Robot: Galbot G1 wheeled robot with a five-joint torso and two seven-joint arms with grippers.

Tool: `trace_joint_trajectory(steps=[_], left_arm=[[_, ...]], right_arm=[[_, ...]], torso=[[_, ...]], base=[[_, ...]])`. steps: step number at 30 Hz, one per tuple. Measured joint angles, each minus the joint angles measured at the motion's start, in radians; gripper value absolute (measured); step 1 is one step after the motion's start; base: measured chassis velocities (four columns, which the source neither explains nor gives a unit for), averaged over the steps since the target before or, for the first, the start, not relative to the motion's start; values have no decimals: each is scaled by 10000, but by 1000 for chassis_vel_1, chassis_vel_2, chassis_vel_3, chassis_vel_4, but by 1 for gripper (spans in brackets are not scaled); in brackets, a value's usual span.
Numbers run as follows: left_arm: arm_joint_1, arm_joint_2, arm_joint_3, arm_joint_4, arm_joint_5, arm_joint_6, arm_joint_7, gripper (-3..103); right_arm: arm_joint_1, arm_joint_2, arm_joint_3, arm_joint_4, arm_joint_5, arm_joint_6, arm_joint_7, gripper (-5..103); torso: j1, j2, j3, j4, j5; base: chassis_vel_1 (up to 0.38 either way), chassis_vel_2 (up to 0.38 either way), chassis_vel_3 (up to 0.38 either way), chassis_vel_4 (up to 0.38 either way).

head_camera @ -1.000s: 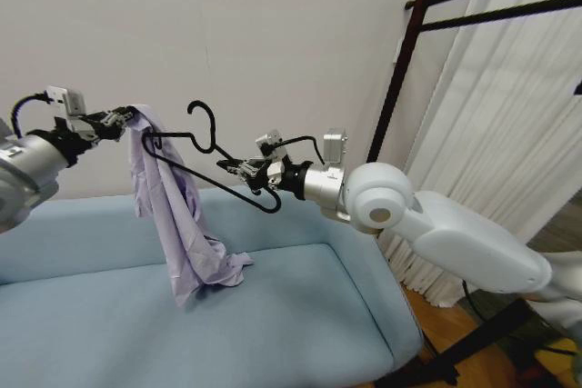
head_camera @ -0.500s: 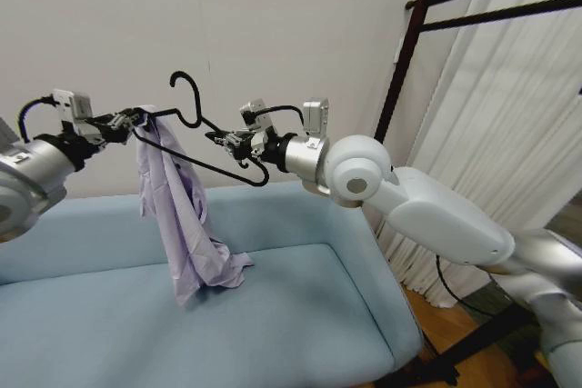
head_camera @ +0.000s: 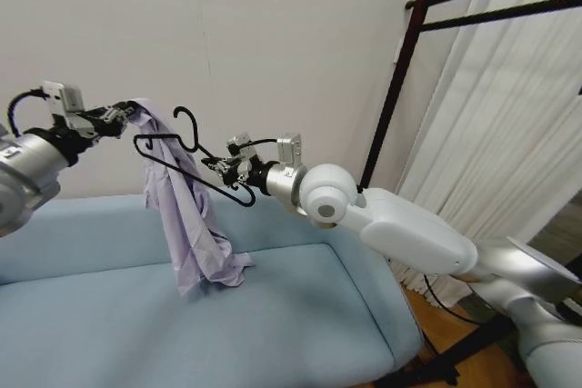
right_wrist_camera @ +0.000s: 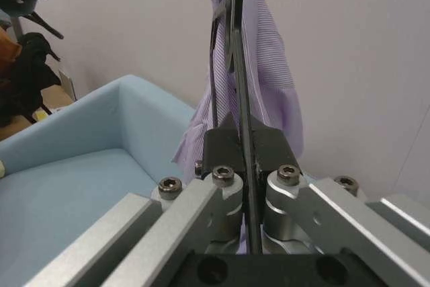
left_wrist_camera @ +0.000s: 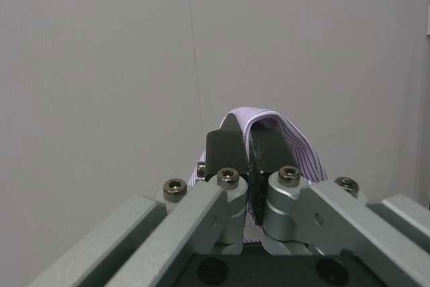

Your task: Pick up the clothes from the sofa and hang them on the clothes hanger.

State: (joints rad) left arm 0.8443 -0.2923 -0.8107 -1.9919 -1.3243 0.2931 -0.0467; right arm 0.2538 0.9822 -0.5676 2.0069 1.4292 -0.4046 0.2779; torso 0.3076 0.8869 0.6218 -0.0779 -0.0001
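The left gripper (head_camera: pixel 118 116) pinched the shirt (head_camera: pixel 186 224) at its top, just left of the hanger (head_camera: pixel 205 179). The right gripper (head_camera: pixel 225 168) clasped that hanger, its long bar pointing left at the cloth.

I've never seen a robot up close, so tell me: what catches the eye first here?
A purple striped shirt dangles over the light blue sofa, pinched at its top by the left gripper, high on the robot's left. The right gripper, reaching across, grips a black hanger whose far end reaches the shirt. A dark clothes rack stands at far right.
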Motion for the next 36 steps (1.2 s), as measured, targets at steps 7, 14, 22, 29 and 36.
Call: trace_joint_trajectory(steps=[7,14,22,29,36], left_arm=[[32,-76,68,361,118,-128,146,1],[106,-96,82,638,222,-215,247,1],[188,-51,46,540,222,-216,252,1],[191,95,44,416,184,-179,158,1],[173,169,41,287,123,-138,40,1]], right_arm=[[-10,-593,97,634,98,-16,75,2],[-33,-1461,458,1321,289,-87,40,2],[-157,-1758,664,1356,285,-94,-53,2],[-231,-1812,866,1650,382,-92,-32,2],[-232,-1737,786,1699,413,-92,-14,2]], torso=[[0,-1,0,-1,2],[-1,0,-1,-1,2],[0,0,-1,0,3],[0,0,-1,1,3],[0,0,0,0,3]], base=[[0,0,0,0],[0,0,0,0],[0,0,0,0],[0,0,0,0],[0,0,0,0]])
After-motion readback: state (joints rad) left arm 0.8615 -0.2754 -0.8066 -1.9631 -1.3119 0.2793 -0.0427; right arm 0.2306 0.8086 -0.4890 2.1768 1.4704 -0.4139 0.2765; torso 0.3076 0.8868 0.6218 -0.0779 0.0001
